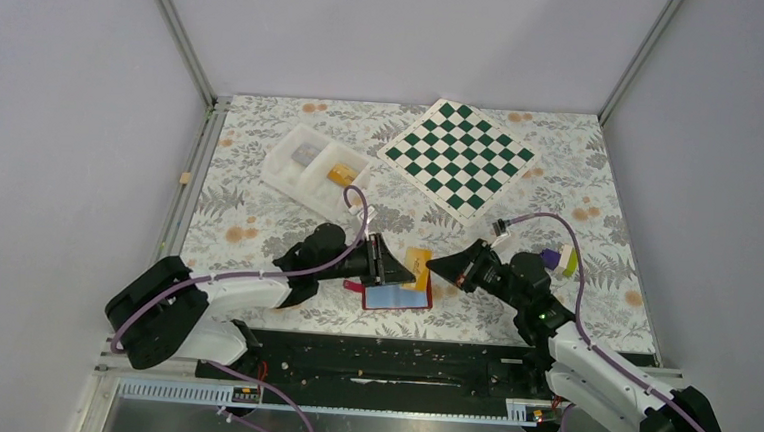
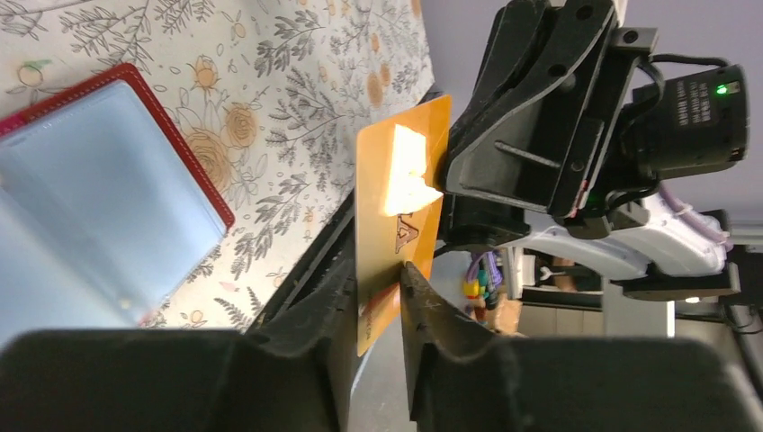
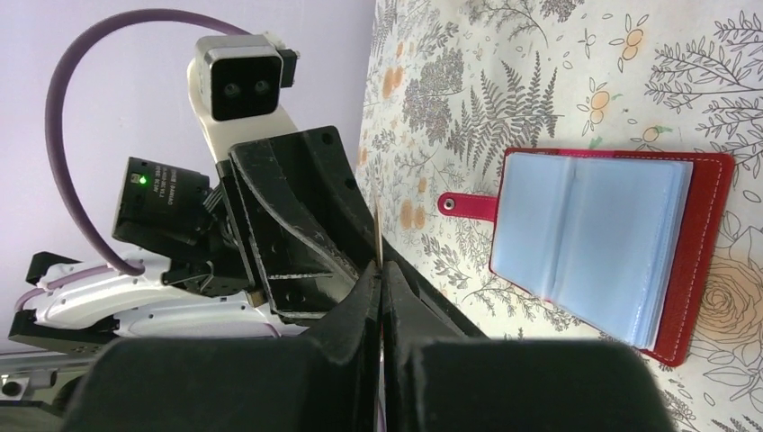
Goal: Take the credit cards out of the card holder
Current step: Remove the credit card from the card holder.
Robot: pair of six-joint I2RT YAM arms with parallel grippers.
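The card holder (image 1: 396, 297) lies open on the flowered table, red outside with pale blue sleeves (image 3: 594, 243) and a red tab (image 3: 468, 205). Just above it, both grippers meet around one orange-yellow credit card (image 1: 416, 259). My right gripper (image 3: 382, 270) is shut on the card's far edge, which shows as a thin line (image 3: 379, 236) between its fingers. My left gripper (image 2: 378, 270) has the card (image 2: 400, 211) standing between its jaws, which stand apart, with a gap beside the card. The open card holder (image 2: 90, 198) lies beneath them.
A white two-compartment tray (image 1: 279, 170) stands at the back left with a small orange thing (image 1: 340, 174) and a grey one (image 1: 305, 154) in it. A green-and-white chessboard (image 1: 459, 157) lies at the back. Small purple and yellow pieces (image 1: 559, 258) sit by the right arm.
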